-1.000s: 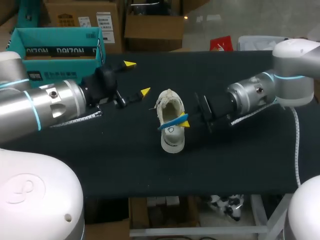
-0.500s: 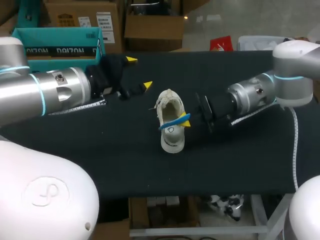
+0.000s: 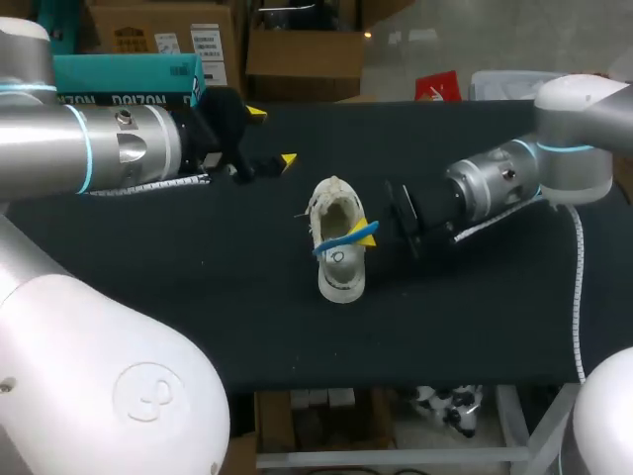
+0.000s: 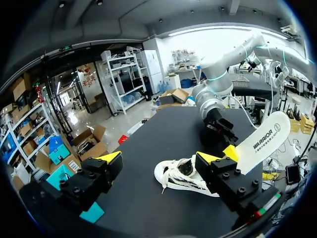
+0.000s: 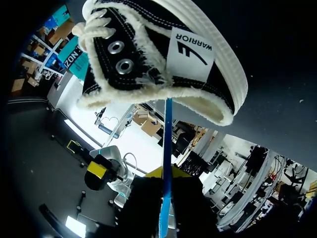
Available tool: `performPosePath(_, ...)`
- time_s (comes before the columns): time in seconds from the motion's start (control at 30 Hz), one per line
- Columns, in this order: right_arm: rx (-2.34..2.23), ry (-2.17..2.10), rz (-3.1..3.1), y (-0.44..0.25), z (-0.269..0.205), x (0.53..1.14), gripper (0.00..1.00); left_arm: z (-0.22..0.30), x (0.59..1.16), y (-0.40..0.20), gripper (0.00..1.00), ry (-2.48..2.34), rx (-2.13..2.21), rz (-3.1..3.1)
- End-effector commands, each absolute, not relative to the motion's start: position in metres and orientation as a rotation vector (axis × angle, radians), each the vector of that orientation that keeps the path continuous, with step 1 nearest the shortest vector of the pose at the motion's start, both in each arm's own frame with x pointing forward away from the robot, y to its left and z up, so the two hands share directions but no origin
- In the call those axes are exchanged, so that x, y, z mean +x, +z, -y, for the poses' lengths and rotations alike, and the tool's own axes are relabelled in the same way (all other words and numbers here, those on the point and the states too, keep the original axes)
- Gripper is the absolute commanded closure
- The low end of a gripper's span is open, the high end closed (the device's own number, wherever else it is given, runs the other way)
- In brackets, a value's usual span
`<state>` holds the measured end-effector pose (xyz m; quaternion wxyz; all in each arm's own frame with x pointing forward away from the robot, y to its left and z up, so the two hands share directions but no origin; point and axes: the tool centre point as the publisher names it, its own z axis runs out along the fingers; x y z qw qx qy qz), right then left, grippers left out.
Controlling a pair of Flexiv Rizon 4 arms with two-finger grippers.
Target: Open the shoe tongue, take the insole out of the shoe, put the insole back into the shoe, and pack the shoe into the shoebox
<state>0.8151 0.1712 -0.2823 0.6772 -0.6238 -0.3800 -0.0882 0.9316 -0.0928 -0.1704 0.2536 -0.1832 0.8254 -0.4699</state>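
The near strip of the table (image 3: 297,336) lay bare across its whole width up to the front edge, with open cloth on either side of the shoe (image 3: 338,259). The shoe stood on its sole at mid-table, well apart from every edge. Just right of it, the right gripper (image 3: 374,236) came in low from the right, its fingers clamped on the insole (image 3: 346,238), which lay across the shoe's opening; in the right wrist view the insole (image 5: 166,148) ran edge-on out from between the fingers toward the shoe (image 5: 158,54). Farther and to the left, the left gripper (image 3: 272,137) hovered with its fingers spread wide and nothing between them; from its wrist view the shoe (image 4: 178,173) sat ahead, beyond the open gap. The shoebox (image 3: 129,79) stood at the far left edge, partly behind the left arm.

Since the earlier frames the left gripper had drawn back, away from the shoe toward the shoebox. The shoe had not shifted, and the right gripper kept its grip on the insole.
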Motion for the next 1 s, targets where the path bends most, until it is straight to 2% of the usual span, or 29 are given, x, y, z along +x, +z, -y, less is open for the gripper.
performPosePath(0.03,-1.394,-0.189,0.857,-0.285,-0.17,0.82,1.0,0.091,0.932,-0.164,0.0,-1.064,-0.559,-2.409)
performPosePath(0.4,-1.419,-0.21,0.852,-0.283,-0.166,0.814,1.0,0.091,0.932,-0.164,0.0,-1.064,-0.559,-2.409)
performPosePath(0.67,-1.429,-0.21,0.851,-0.28,-0.17,0.816,1.0,0.092,0.945,-0.166,0.0,-1.099,-0.79,-2.405)
performPosePath(1.0,-1.438,-0.213,0.842,-0.28,-0.176,0.817,1.0,0.082,0.953,-0.171,0.0,-1.186,-0.744,-2.481)
